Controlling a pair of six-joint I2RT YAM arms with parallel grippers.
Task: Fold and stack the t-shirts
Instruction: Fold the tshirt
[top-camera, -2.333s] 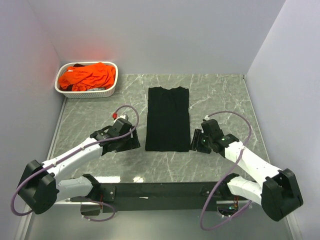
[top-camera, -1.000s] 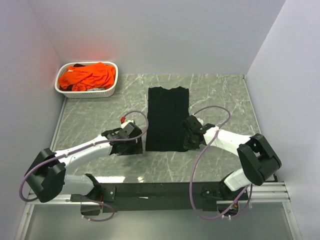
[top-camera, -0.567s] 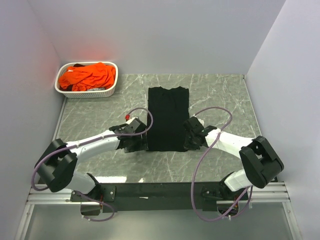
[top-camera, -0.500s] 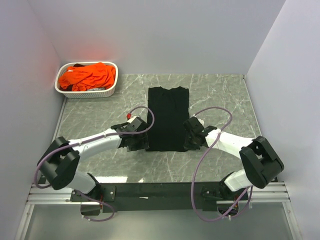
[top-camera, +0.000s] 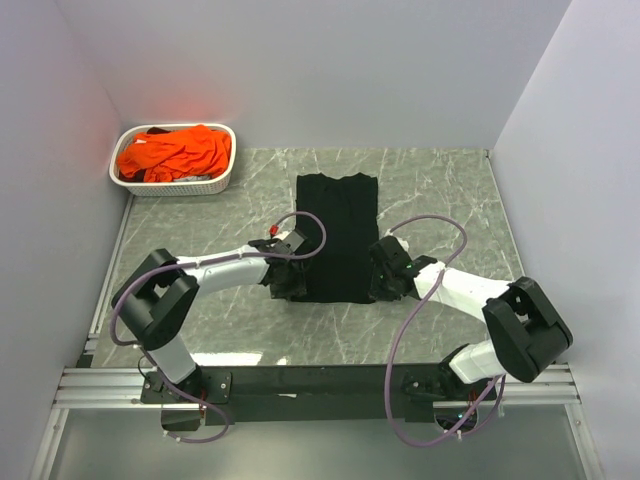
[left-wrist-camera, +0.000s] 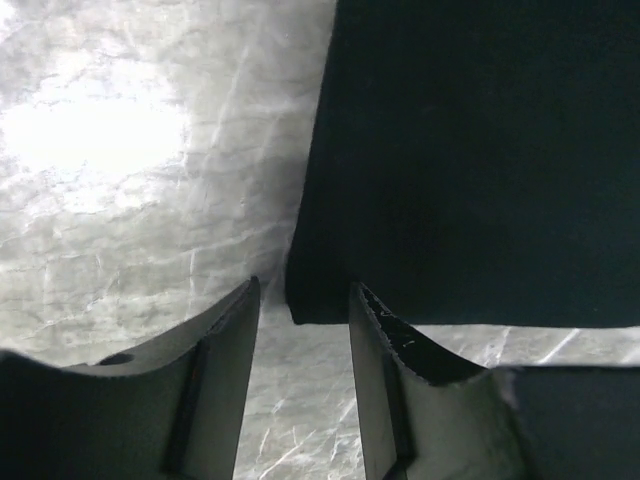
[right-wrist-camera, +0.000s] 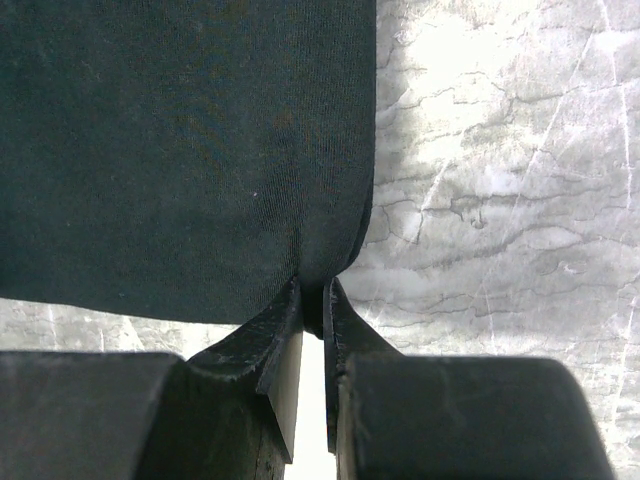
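A black t-shirt (top-camera: 337, 235) lies flat on the marble table, folded into a long narrow strip. My left gripper (top-camera: 289, 283) is open at its near left corner; in the left wrist view that corner (left-wrist-camera: 300, 305) sits just between and ahead of my fingertips (left-wrist-camera: 245, 300). My right gripper (top-camera: 385, 282) is shut on the shirt's near right corner, and the cloth (right-wrist-camera: 318, 270) is pinched between its jaws. Orange t-shirts (top-camera: 175, 152) lie bunched in a basket at the back left.
The white latticed basket (top-camera: 224, 180) stands in the back left corner against the wall. Grey walls close in the table on the left, back and right. A black rail (top-camera: 320, 378) runs along the near edge.
My left gripper has slid right along the table up to the shirt's near left corner. My right gripper moved in earlier and has stayed on the near right corner.
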